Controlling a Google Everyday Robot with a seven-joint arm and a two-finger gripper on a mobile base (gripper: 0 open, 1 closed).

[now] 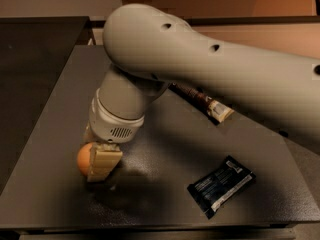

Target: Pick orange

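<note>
The orange (83, 158) is a small round fruit on the dark table (55, 109), near its front left. My gripper (101, 165) hangs from the big grey arm (150, 49) and sits right against the orange. Its beige tip covers the orange's right half, so only the left part of the fruit shows. The gripper is low, close to the table top.
A black snack packet (221, 185) lies at the front right. A brown snack bag (206, 103) lies further back, partly hidden under the arm. The table's front edge (150, 229) runs well in front of the gripper. A second dark surface (30, 44) stands at the left.
</note>
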